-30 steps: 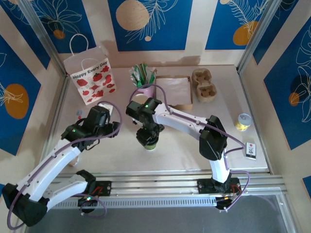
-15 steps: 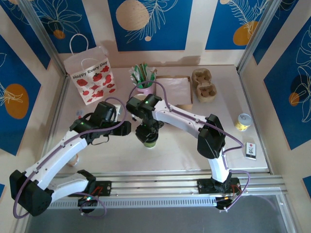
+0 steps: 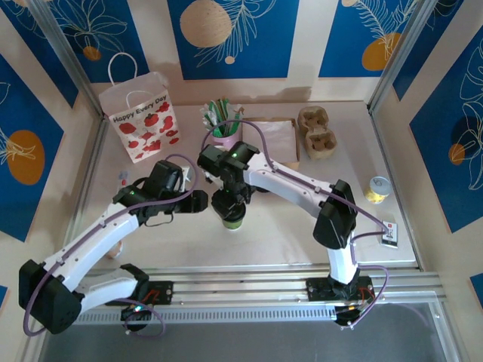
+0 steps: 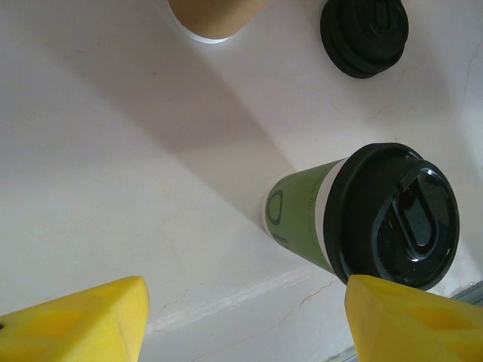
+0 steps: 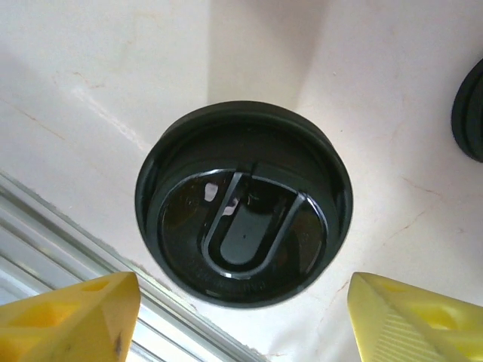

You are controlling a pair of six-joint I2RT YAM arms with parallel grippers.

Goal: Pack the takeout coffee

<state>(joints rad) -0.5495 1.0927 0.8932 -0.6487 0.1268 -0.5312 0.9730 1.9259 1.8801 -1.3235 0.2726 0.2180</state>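
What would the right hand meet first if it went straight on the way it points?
The right hand would probably meet the black lid of the takeout coffee, centred between its open fingers.

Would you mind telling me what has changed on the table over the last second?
The left gripper swung right and slightly toward the near edge, ending open beside the takeout coffee without touching it. The right arm's elbow shifted a little to the right. The right gripper stayed open above the coffee's lid. Nothing was gripped or released. The coffee and the paper bag did not move.
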